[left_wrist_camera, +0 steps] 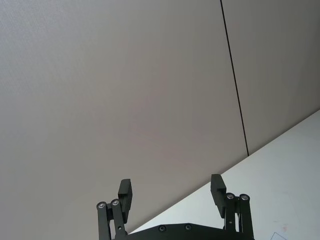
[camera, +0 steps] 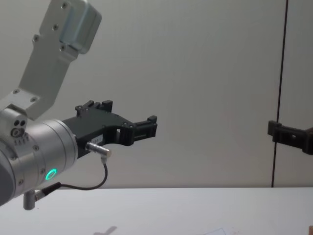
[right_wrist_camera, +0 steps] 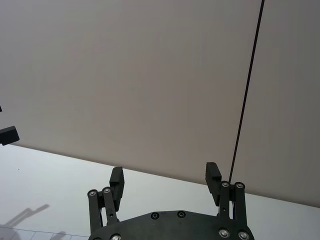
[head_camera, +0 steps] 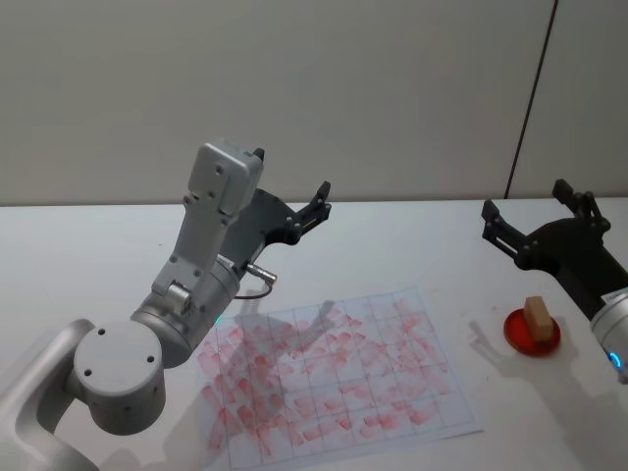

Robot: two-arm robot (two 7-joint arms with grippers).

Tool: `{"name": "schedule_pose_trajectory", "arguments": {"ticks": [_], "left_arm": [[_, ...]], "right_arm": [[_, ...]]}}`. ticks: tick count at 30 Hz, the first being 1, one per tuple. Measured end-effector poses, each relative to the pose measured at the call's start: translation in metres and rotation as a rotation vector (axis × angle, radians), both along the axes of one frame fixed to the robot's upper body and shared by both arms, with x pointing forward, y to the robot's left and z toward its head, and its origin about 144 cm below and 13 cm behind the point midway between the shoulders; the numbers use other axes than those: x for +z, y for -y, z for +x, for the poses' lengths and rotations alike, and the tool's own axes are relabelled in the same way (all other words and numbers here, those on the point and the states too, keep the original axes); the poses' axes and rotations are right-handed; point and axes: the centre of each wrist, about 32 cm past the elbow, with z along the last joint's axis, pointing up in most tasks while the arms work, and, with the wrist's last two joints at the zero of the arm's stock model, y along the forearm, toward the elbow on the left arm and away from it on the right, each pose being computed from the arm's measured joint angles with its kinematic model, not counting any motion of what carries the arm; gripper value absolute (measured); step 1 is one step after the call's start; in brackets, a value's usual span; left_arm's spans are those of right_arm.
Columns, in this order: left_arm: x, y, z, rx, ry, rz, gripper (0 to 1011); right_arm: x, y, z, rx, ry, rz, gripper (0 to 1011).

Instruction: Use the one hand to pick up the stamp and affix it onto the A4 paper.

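Note:
The stamp (head_camera: 536,315), a small light-brown wooden block, stands upright on a round red ink pad (head_camera: 533,334) at the table's right. The A4 paper (head_camera: 334,383), gridded and covered in red stamp marks, lies flat in the middle. The hand is my right gripper (head_camera: 527,202), on the blue-ringed arm; it hovers open and empty above and behind the stamp, pointing at the far wall (right_wrist_camera: 164,176). My left gripper (head_camera: 290,177), on the green-ringed arm (camera: 50,175), is raised over the paper's far left side. It is also open and empty (left_wrist_camera: 170,190).
The white tabletop (head_camera: 88,255) runs back to a beige wall with a dark vertical seam (head_camera: 530,98) at the right. The left arm's large silver elbow (head_camera: 118,378) and a looping cable (camera: 93,183) take up the near left. Shadows of the arm fall across the paper.

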Motion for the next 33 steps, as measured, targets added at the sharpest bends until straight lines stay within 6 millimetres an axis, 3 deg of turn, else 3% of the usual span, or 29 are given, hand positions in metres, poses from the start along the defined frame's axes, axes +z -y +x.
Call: {"name": "schedule_pose_trajectory", "arguments": {"ticks": [33], "left_arm": [[0.0000,0.0000,0.0000,0.000,0.000,0.000,1001]], "right_arm": [[0.0000,0.0000,0.0000,0.000,0.000,0.000,1001]]}}
